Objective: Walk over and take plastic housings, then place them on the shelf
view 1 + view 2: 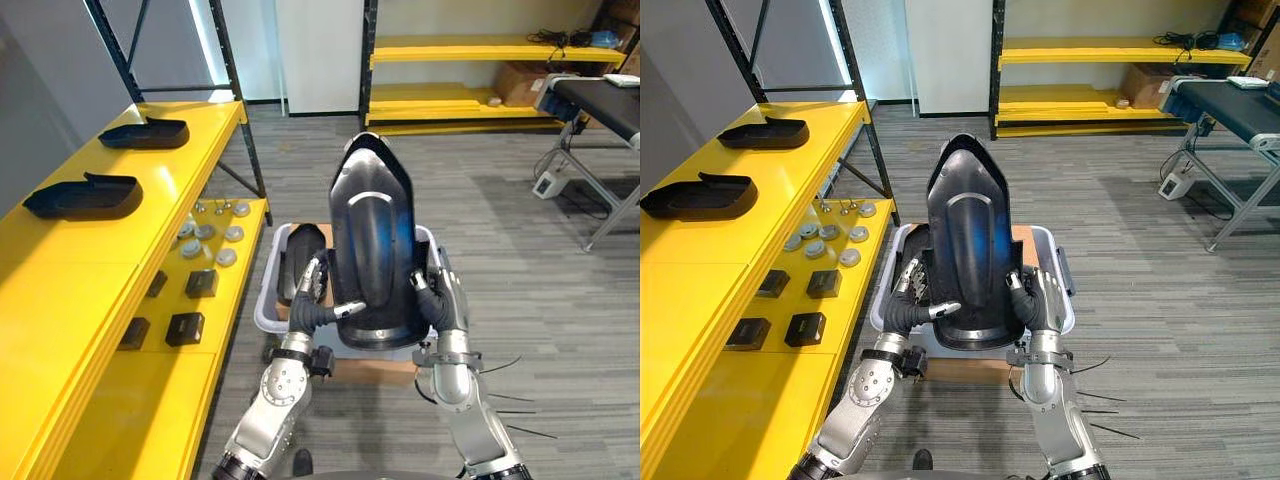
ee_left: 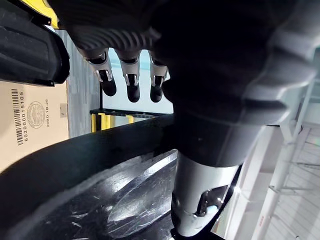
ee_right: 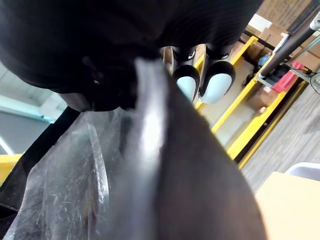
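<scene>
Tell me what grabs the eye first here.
The big black housing stands upright at centre, gripped at its lower right edge by the right robot hand, with the left robot hand open at its left edge, above a grey bin. Two more housings lie on the yellow shelf at the left.

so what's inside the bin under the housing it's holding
Another black housing lies at the bin's left side. The held housing covers part of the inside, and brown cardboard shows beside it.
</scene>
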Motion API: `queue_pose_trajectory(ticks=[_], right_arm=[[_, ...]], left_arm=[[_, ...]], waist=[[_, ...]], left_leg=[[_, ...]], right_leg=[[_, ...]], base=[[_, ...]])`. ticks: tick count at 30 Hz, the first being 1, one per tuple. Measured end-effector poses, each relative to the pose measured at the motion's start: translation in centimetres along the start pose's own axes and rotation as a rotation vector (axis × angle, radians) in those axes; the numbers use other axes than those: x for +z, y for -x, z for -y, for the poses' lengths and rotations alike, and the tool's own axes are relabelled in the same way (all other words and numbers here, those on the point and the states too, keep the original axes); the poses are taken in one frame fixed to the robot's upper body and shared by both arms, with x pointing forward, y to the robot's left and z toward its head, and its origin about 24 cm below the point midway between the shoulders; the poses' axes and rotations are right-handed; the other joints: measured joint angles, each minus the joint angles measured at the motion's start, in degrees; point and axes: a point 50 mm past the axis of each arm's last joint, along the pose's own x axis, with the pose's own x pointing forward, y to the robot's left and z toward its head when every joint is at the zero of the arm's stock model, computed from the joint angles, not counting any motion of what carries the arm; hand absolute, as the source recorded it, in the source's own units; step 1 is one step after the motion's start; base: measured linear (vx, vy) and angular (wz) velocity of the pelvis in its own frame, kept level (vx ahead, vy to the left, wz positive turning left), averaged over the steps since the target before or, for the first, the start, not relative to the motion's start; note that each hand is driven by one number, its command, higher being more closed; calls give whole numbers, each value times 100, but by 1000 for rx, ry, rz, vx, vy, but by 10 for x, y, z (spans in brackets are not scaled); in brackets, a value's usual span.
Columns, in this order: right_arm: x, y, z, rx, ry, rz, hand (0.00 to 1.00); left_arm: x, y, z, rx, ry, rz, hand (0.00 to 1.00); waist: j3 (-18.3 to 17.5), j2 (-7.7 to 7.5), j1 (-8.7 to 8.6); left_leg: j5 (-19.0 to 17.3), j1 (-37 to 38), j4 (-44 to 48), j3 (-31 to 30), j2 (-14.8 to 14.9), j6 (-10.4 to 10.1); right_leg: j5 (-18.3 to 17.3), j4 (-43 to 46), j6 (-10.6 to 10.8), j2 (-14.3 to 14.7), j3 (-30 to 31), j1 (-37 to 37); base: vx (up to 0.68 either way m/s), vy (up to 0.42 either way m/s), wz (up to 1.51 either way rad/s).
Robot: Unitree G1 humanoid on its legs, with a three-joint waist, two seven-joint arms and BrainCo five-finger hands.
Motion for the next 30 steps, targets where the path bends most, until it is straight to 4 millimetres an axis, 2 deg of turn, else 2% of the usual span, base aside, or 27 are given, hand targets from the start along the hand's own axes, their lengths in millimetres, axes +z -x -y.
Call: queue_pose_trajectory(ticks=[6,10,17,18,24,30], right_arm=[[-4,1,2,40,42,15,100],[-5,3,1,75,69,37,100],[-4,5,-2,103,75,50,100],[-3,6,-3,106,73,51,0],[0,9,-10,145,57,60,0],[5,9,-16,159,-75,29,0]], left_arm=[[-9,1,6,-28,-1,-43,100],[-14,4,3,-31,17,-74,100],[-20,4,1,-5,35,-109,100],[-21,4,0,-2,34,-114,100],[-25,4,-6,24,29,-132,100],[-21,0,-15,67,7,-116,100]], waist=[[-9,-17,2],[-11,-19,-1],[-17,-19,0],[-18,-20,1],[-19,-20,-2],[-21,-21,-3]], left_leg=[[-12,-6,2,9,24,-14],[-18,-30,3,13,79,-22],[-48,-31,7,19,145,-66],[-48,-30,8,19,153,-66],[-52,-19,4,19,179,-74],[-54,30,3,13,174,-78]], right_leg=[[69,-69,-50,-3,24,17],[215,-271,-96,42,38,111],[257,-334,-136,112,48,139],[264,-359,-145,120,45,155],[279,-450,-129,159,36,208],[228,-402,-147,197,28,202]], base=[[3,-3,-2],[-4,-12,-3],[-3,-4,0],[0,0,0],[0,0,0],[-1,-5,0]])
